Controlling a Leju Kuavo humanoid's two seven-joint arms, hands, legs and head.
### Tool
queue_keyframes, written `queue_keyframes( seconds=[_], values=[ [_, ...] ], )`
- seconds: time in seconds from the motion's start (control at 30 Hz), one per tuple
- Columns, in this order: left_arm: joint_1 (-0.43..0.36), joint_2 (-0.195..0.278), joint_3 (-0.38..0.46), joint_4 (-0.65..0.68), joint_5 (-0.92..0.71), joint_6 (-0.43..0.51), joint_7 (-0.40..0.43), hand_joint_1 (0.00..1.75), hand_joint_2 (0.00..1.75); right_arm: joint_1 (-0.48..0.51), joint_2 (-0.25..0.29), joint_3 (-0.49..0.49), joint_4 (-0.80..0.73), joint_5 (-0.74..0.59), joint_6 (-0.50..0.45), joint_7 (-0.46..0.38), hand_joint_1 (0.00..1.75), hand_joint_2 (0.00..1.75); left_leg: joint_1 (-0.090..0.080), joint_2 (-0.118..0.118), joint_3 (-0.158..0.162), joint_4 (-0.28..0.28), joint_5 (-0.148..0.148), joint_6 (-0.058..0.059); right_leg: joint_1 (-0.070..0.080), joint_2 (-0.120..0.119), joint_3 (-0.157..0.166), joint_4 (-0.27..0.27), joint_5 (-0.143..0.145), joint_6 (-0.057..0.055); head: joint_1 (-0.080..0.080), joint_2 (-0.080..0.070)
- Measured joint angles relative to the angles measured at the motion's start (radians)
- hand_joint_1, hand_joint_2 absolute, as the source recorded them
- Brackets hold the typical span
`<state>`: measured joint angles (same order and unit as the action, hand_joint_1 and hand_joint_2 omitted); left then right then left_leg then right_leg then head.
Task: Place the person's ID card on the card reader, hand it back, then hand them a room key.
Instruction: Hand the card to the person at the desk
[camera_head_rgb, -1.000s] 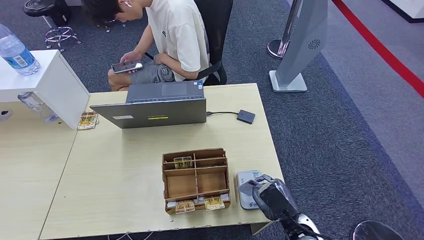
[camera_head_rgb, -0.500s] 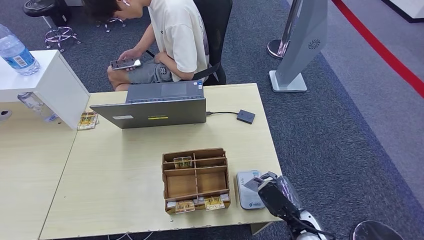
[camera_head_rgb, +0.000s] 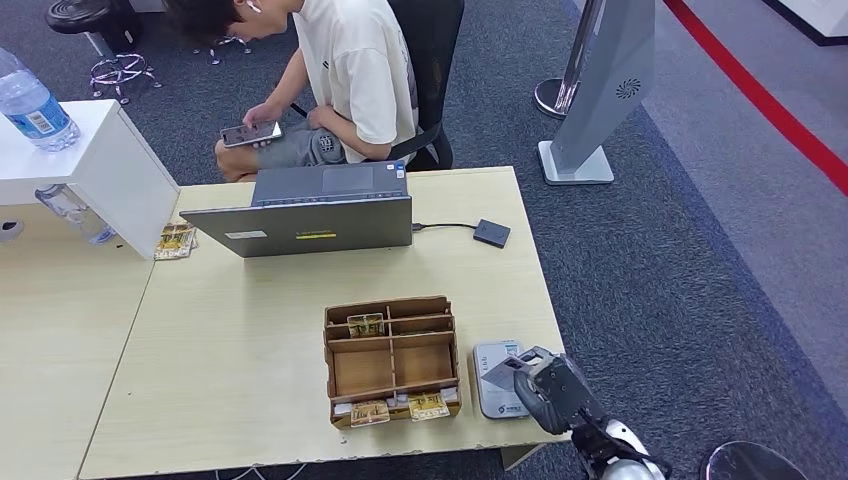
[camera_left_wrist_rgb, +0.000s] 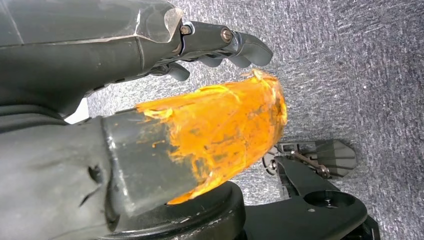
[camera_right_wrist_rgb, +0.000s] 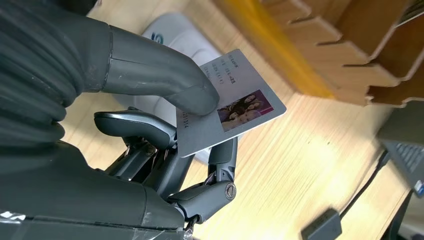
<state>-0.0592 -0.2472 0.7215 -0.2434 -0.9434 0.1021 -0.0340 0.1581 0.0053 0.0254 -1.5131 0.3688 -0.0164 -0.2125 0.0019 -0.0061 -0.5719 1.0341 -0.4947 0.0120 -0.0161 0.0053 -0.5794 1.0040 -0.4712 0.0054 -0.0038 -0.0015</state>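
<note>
The right hand (camera_head_rgb: 545, 390) sits at the near right corner of the table (camera_head_rgb: 250, 330), over the card reader (camera_head_rgb: 492, 372). It pinches the ID card (camera_right_wrist_rgb: 230, 117) between the thumb, pressed on the card's upper face, and the fingers (camera_right_wrist_rgb: 222, 155) beneath. The card is held tilted above the reader, apart from it as far as the right wrist view shows. The card's face carries a small photo and lines of dark print, too small to read. The reader is a grey-white slab with a blue mark at its near edge; the wording there cannot be made out, and the hand covers its right part.

Just left of the reader stands the wooden organiser (camera_head_rgb: 392, 358), with patterned room key cards (camera_head_rgb: 400, 408) along its near edge and one in a far compartment. Beyond the organiser an open grey laptop (camera_head_rgb: 310, 212) bears a yellow sticker, unreadable. A cable runs from it to a small black box (camera_head_rgb: 491, 233). Past the laptop a seated person (camera_head_rgb: 350, 70) holds a phone (camera_head_rgb: 252, 133).

The left hand (camera_left_wrist_rgb: 210, 42) hangs over grey carpet, fingers nearly straight, holding nothing; its thumb carries torn orange covering.
</note>
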Motion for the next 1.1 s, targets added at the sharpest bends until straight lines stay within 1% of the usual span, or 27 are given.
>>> queue_keyframes(
  seconds=[0.1, 0.37, 0.73, 1.1],
  values=[
    [0.0, 0.0, 0.002, 0.0, -0.002, -0.004, -0.002, 0.0, 0.0, -0.004, 0.0, -0.013, 0.008, -0.054, 0.034, -0.006, 1.75, 1.75, 0.0, 0.0, 0.0, 0.0, 0.0, 0.0, 0.0, 0.0, 0.0, 0.0, 0.0, 0.0, 0.0, 0.0],
    [0.0, 0.0, 0.004, 0.0, -0.007, -0.008, -0.003, 0.0, 0.0, -0.017, 0.0, -0.028, 0.019, -0.073, 0.048, -0.008, 1.75, 1.75, 0.0, 0.0, 0.0, 0.0, 0.0, 0.0, 0.0, 0.0, 0.0, 0.0, 0.0, 0.0, 0.0, 0.0],
    [0.0, 0.0, 0.009, 0.0, -0.011, -0.008, -0.003, 0.0, 0.0, -0.021, 0.0, -0.029, 0.019, 0.008, 0.002, 0.008, 1.75, 1.75, 0.0, 0.0, 0.0, 0.0, 0.0, 0.0, 0.0, 0.0, 0.0, 0.0, 0.0, 0.0, 0.0, 0.0],
    [0.0, 0.0, 0.019, 0.0, -0.017, -0.008, -0.003, 0.0, 0.0, -0.031, -0.004, -0.024, 0.033, 0.032, 0.011, 0.029, 1.75, 1.75, 0.0, 0.0, 0.0, 0.0, 0.0, 0.0, 0.0, 0.0, 0.0, 0.0, 0.0, 0.0, 0.0, 0.0]
  ],
)
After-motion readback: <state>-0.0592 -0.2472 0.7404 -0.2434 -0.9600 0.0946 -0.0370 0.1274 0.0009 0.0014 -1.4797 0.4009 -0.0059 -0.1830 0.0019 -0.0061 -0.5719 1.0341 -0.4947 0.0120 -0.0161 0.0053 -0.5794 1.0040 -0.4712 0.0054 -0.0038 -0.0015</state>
